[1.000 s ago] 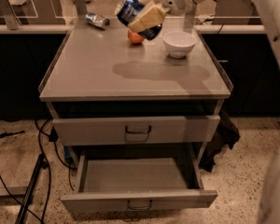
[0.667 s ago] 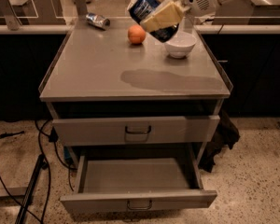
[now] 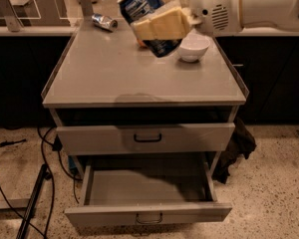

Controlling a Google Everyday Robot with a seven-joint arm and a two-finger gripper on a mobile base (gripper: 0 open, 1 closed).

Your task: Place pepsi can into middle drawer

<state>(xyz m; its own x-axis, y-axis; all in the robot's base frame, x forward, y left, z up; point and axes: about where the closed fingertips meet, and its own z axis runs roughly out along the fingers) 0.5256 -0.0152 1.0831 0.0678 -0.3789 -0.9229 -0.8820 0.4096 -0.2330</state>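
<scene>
Reaching in from the upper right, the robot's bulky white arm [image 3: 269, 6] holds its two-finger gripper [image 3: 158, 25] high above the flat grey cabinet top [image 3: 139, 78]. We see its cream-coloured fingers [image 3: 162, 20] closed across the middle of the small dark blue Pepsi can [image 3: 138, 1]. The can is clear of the surface and sharply tilted, its upper end leaning left. Just right of the can, a small round white bowl [image 3: 193, 48] stands on the cabinet top, and a sliver of something orange [image 3: 141, 44] shows behind the can's lower end, though we cannot tell what it is. A paler silvery can [image 3: 104, 21] lies on its side at the back left corner, well apart from the gripper. Below the top, the upper grey metal drawer front [image 3: 99, 138] with its dark loop handle stands only slightly forward of the frame. Beneath it, the wide shallow grey middle drawer [image 3: 144, 188] is pulled far out, its bare floor open to view and its own handle at the bottom edge of the front. A dark crumpled cloth [image 3: 237, 143] hangs beside the cabinet's right leg. Black cables [image 3: 44, 168] trail over the speckled floor [image 3: 269, 198] at left.
</scene>
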